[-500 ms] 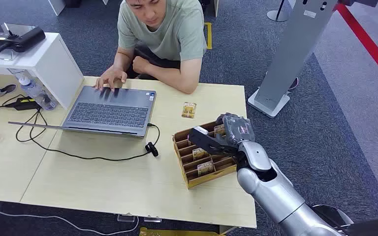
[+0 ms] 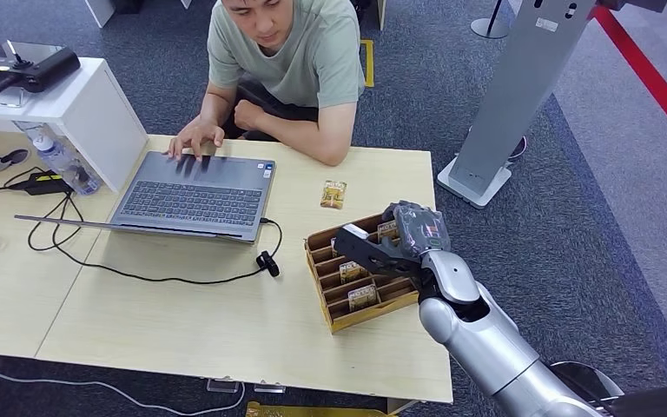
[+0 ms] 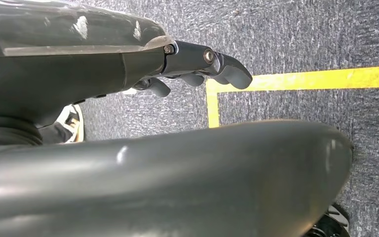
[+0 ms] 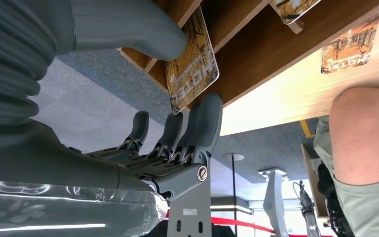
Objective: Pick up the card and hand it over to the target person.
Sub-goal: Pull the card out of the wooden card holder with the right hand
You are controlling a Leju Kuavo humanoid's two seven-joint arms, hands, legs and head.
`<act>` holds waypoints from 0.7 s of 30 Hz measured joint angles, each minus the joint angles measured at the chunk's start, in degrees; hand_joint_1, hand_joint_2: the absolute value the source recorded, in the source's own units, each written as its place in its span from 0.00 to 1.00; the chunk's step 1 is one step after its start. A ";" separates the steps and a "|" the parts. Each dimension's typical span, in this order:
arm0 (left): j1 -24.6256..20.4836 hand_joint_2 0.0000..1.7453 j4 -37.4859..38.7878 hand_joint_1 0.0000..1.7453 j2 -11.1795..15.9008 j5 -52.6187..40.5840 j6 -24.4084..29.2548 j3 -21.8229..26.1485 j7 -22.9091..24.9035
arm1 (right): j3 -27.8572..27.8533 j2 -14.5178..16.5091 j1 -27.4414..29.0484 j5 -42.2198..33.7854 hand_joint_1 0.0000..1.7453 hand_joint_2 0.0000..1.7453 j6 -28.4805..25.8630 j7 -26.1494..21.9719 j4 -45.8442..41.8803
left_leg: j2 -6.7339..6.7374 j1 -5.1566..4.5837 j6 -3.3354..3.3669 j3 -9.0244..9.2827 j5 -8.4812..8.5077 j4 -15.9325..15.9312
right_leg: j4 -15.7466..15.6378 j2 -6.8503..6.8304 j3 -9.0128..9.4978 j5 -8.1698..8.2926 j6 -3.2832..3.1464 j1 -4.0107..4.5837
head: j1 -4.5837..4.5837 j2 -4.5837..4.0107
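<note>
The right hand (image 2: pixel 395 241) is over the far right corner of the wooden card box (image 2: pixel 326 300) that sits near the right edge of the tabletop (image 2: pixel 226 321). In the right wrist view a card (image 4: pixel 191 61) stands in the box's end slot with the thumb (image 4: pixel 128 29) lying against one face and the fingers (image 4: pixel 202 118) reaching up to its edge on the other side. It is not pinched yet, and the card is still seated in its slot. More cards (image 2: pixel 362 297) stand in the nearer slots, and a loose one (image 2: pixel 333 194) lies flat on the tabletop just beyond the box, toward the person (image 2: pixel 287 61). That person sits at the far side, one hand on the laptop (image 2: pixel 193 195) keyboard, the other arm resting on the tabletop. The left hand (image 3: pixel 197 69) hangs down by the carpet (image 3: pixel 301 34), its fingers loosely curled with nothing in them.
</note>
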 joint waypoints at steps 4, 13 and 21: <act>-0.01 0.00 0.01 0.00 -0.01 -0.03 0.01 -0.06 0.04 | -0.05 -0.02 0.07 -0.06 0.51 1.00 0.13 -0.06 -0.10 | -0.01 0.00 0.00 0.00 -0.01 0.01 | 0.01 -0.01 0.00 -0.01 0.00 0.00 | 0.00 0.00; -0.01 0.00 0.02 0.00 -0.02 0.08 0.02 -0.06 0.02 | -0.04 0.22 -0.11 -0.27 0.54 1.00 0.08 -0.50 0.08 | 0.00 0.00 0.00 -0.01 -0.01 0.01 | 0.02 0.00 -0.01 -0.01 0.00 0.00 | 0.00 0.00; 0.00 0.00 0.00 0.00 -0.02 0.12 0.02 -0.05 0.01 | -0.26 -0.02 -0.07 -0.48 0.70 1.00 -0.14 -0.70 0.21 | 0.00 0.00 0.00 0.01 0.01 -0.02 | -0.02 0.00 0.01 0.01 -0.01 0.00 | 0.00 0.00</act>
